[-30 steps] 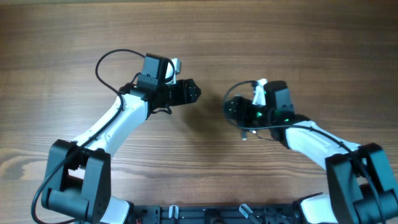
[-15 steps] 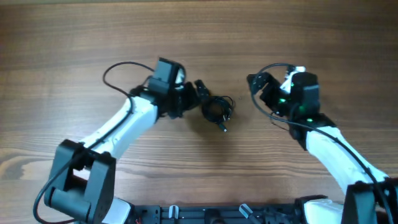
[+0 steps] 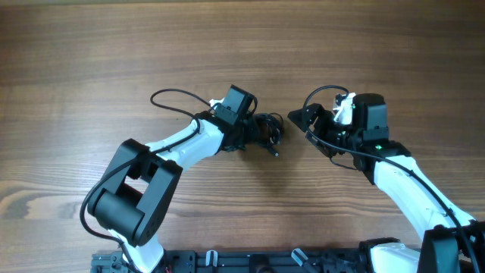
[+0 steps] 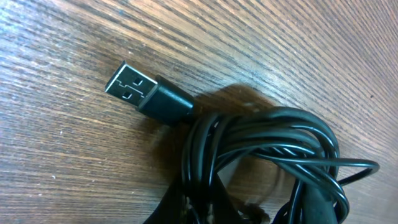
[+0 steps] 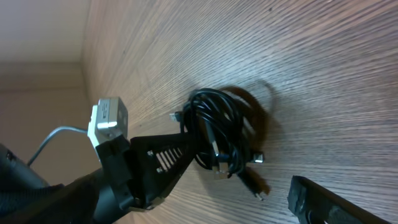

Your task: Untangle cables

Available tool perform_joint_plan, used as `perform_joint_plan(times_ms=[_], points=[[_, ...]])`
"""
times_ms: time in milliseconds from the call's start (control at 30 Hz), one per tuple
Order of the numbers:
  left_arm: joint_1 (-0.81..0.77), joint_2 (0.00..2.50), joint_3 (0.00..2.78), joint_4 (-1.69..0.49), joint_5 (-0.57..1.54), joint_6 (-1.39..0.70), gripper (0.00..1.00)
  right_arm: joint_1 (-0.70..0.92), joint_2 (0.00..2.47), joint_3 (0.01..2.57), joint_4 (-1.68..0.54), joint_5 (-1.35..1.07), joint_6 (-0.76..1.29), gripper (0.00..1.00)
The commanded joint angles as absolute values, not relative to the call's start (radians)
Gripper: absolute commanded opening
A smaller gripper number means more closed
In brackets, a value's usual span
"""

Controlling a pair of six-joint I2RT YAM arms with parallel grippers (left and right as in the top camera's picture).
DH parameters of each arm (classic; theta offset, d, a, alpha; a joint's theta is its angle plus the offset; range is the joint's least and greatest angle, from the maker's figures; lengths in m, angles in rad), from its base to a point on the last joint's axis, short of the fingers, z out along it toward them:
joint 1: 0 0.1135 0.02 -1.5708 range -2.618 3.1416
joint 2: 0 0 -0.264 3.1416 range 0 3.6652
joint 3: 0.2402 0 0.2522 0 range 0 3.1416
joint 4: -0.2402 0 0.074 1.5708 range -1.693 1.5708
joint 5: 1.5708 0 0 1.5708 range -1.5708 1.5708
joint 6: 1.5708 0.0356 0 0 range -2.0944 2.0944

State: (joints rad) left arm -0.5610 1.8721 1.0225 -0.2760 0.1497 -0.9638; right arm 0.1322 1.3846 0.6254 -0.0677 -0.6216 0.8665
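The cables (image 3: pixel 271 127) lie bunched in a small black tangle at the middle of the wooden table. My left gripper (image 3: pixel 256 130) reaches in from the left and is shut on strands of that bundle. In the left wrist view the cables (image 4: pixel 267 155) fill the lower right, a USB plug (image 4: pixel 132 84) sticks out to the upper left, and the left gripper (image 4: pixel 198 208) pinches cords at the bottom edge. My right gripper (image 3: pixel 307 121) stands open just right of the tangle, apart from it. The right wrist view shows the cables (image 5: pixel 219 134) and one of its own fingers (image 5: pixel 317 202).
A loose plug tip (image 3: pixel 274 152) points toward the front of the table. The left arm's own thick wire (image 3: pixel 170 97) loops out behind its wrist. A black rail (image 3: pixel 227 262) runs along the table's front edge. Bare wood (image 3: pixel 242 45) lies all around.
My left gripper has moved right onto the tangle and shut on it. The right gripper has shifted slightly right and forward, still open. The bundle has barely moved.
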Motion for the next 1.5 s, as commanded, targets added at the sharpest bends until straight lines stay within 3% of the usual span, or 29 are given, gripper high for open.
perform_joint_plan(times_ms=[0, 400, 767, 833, 933, 1033, 1133, 1200, 1367, 1433, 1467], points=[[-0.542, 1.858, 1.016, -0.335, 0.125, -0.891, 0.04, 0.138, 1.370, 0.627, -0.069, -0.649, 0.863, 1.00], [-0.531, 1.563, 1.016, -0.463, 0.126, -0.483, 0.04, 0.138, 1.370, 0.627, -0.069, -0.622, 0.864, 1.00], [-0.531, 1.544, 1.016, -0.462, 0.172, -0.392, 0.04, 0.138, 1.370, 0.627, -0.091, -0.601, 0.828, 0.99], [-0.530, 1.522, 1.016, -0.461, 0.174, -0.382, 0.04, 0.138, 1.370, 0.627, -0.111, -0.609, 0.723, 0.90], [-0.528, 1.494, 1.016, -0.466, 0.174, -0.304, 0.04, 0.138, 1.370, 0.627, -0.123, -0.704, 0.512, 0.60], [-0.528, 1.492, 1.016, -0.465, 0.176, -0.274, 0.04, 0.138, 1.370, 0.627, -0.118, -0.765, 0.414, 0.49], [-0.528, 1.492, 1.016, -0.466, 0.233, -0.234, 0.04, 0.138, 1.370, 0.627, -0.076, -0.781, 0.369, 0.49], [-0.528, 1.492, 1.016, -0.465, 0.236, -0.235, 0.04, 0.139, 1.370, 0.627, -0.016, -0.875, 0.314, 0.59], [-0.528, 1.492, 1.016, -0.464, 0.245, -0.243, 0.04, 0.205, 1.371, 0.627, 0.024, -0.859, 0.314, 0.56], [-0.528, 1.492, 1.016, -0.459, 0.270, -0.243, 0.04, 0.266, 1.371, 0.627, 0.020, -0.758, 0.318, 0.44], [-0.528, 1.492, 1.016, -0.458, 0.273, -0.243, 0.04, 0.290, 1.371, 0.627, 0.020, -0.712, 0.319, 0.31]])
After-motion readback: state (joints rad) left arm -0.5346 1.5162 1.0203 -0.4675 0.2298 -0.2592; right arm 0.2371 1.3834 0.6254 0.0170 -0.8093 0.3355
